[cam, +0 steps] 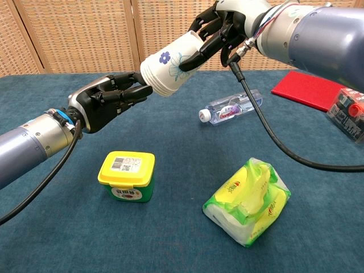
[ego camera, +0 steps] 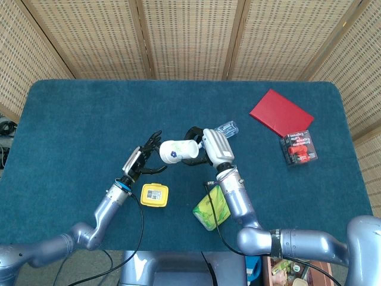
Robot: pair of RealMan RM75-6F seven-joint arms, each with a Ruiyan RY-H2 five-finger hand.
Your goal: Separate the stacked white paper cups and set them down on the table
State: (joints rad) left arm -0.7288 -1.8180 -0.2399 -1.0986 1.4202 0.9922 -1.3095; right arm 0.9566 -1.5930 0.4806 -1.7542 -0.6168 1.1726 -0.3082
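2 hands meet over the middle of the table, nearer its front edge than its back. Your right hand grips the stacked white paper cups around the base end, fingers wrapped on the wall, the stack lying almost on its side in the air with its rim end pointing toward your left hand. Blue flower print shows on the cup wall in the chest view.

Your left hand is spread, holding nothing; its fingertips sit right at the rim end of the stack. Touching or just short of it: cannot tell from either view. In the head view the same hand lies just beside the stack's rim end.

Other items on the table:
- Yellow-lidded green tub, upright, barcode label on the lid, below your left hand toward the front edge.
- Green and yellow tissue pack, near the front edge, below your right forearm.
- Clear water bottle, on its side, behind the right hand in the head view.
- Red flat book, toward the back right corner.
- Black and red packaged item, just beside the book, close to the right edge.

A black cable hangs from your right wrist.
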